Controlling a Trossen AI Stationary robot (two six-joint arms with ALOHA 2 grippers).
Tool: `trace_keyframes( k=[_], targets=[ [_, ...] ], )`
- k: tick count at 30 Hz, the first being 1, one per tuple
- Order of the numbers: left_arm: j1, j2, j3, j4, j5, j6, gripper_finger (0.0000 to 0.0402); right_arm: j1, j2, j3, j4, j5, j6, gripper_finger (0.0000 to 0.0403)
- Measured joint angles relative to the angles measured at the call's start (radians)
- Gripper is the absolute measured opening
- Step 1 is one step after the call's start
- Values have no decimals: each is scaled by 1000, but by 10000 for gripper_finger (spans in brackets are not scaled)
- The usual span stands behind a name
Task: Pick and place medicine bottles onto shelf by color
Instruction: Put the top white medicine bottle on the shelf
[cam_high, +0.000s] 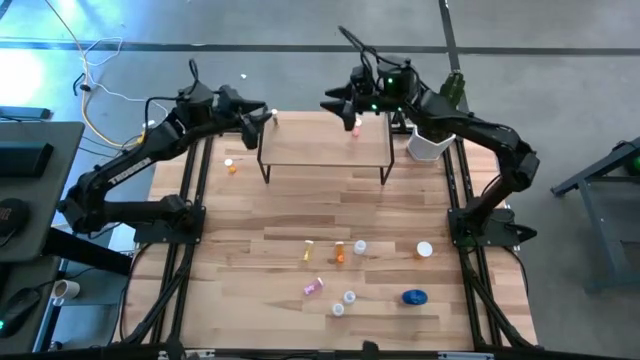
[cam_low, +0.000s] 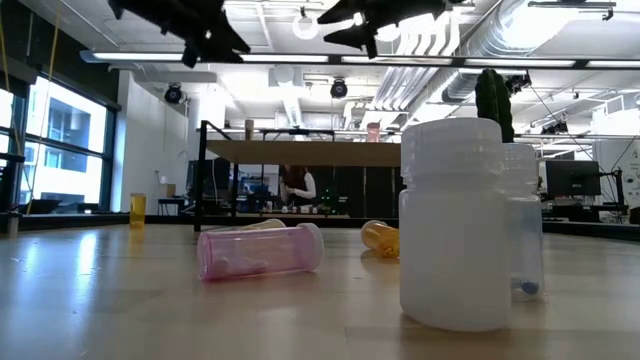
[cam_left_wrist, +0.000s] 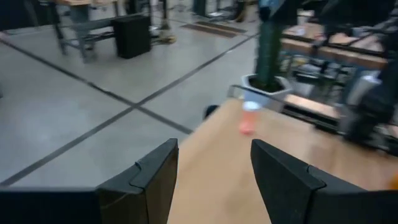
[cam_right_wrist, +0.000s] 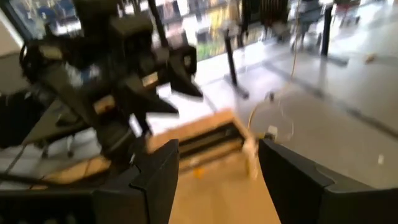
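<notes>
The shelf (cam_high: 325, 146), a light-wood board on black legs, stands at the table's far middle. A pink bottle (cam_high: 355, 127) stands upright on its far right part and also shows in the left wrist view (cam_left_wrist: 249, 118). A small pale bottle (cam_right_wrist: 250, 149) stands at the shelf's left end. My left gripper (cam_high: 268, 113) hovers open and empty above the shelf's left far corner. My right gripper (cam_high: 332, 103) hovers open and empty above the shelf's far edge, left of the pink bottle. Several bottles lie on the near table: orange (cam_high: 340, 255), yellowish (cam_high: 309, 250), pink (cam_high: 314, 287), white (cam_high: 424, 250), and a blue jar (cam_high: 414, 297).
A white pot with a green cactus (cam_high: 430, 145) stands right of the shelf, under my right arm. One orange bottle (cam_high: 232, 168) lies left of the shelf. In the low view a large white bottle (cam_low: 455, 225) and a lying pink one (cam_low: 260, 250) stand closest to the camera.
</notes>
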Motion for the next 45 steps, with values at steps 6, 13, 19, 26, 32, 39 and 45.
trace_keyframes(
  k=[6, 13, 19, 26, 32, 39, 45],
  targets=[
    [-97, -37, 0, -70, 4, -2, 193, 47, -58, 0, -200, 0, 40, 211],
    [-192, -29, -1, -123, 137, -57, 193, 108, -84, 0, -400, 0, 74, 211],
    [-256, -31, -16, -96, 176, -109, 193, 153, -84, 0, -584, 6, 68, 211],
    [-304, -30, -31, -104, 174, -130, 193, 222, -84, 0, -710, 58, 20, 211],
    [-332, -30, -31, -75, 176, -103, 193, 283, -84, -25, -791, 76, -7, 211],
    [-338, -30, -31, -73, 174, -130, 193, 394, -83, -142, -786, 94, 14, 211],
    [-364, -30, -31, -73, 174, -130, 193, 463, -83, -202, -766, 91, -27, 211]
  ],
)
